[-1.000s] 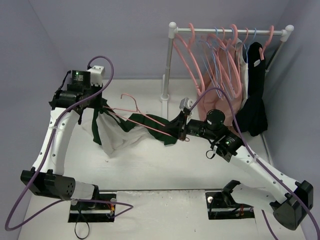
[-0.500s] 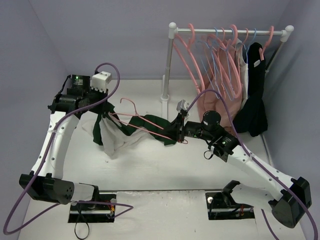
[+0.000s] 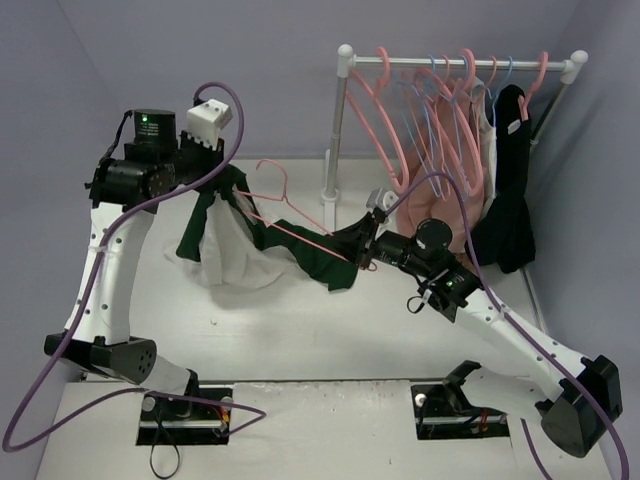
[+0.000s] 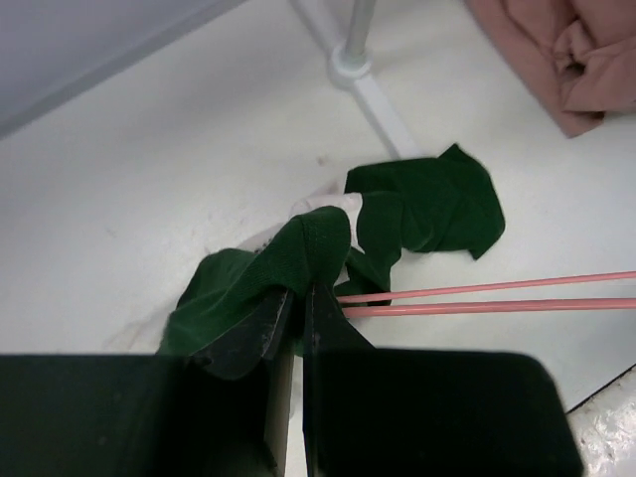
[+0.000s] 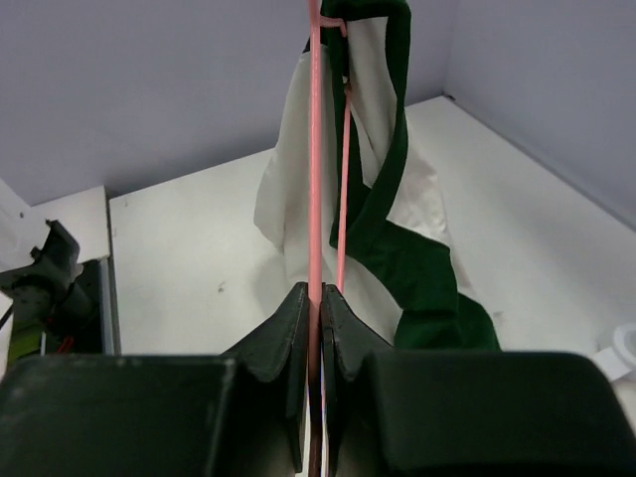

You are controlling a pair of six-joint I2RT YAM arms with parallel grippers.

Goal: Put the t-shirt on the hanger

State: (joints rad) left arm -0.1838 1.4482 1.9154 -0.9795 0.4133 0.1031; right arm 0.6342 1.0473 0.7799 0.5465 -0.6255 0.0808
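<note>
From above, the left claw (image 3: 228,188) is raised over the left of the desk (image 3: 300,330). It is pinched tight on a dark green fold of the t-shirt (image 3: 235,262), whose cream body hangs below it. The hanger (image 3: 300,228) is off the desk. Its long axis slants from the hook, just right of the left claw, rightward and nearer to the right claw (image 3: 366,250), which clamps its lower corner. A green sleeve trails along that line between the two claws.

In the left wrist view, the jaws stand almost together with green cloth caught between them. Two pink rods run off to the right from just beside the tips.

In the right wrist view, the jaws are closed on the pink wire. It runs straight away from the claw to the shirt, which is draped around its far end.

The cloth lies at the hanger's left end, by the left claw, so any further dressing likely runs along that slanted axis.
</note>
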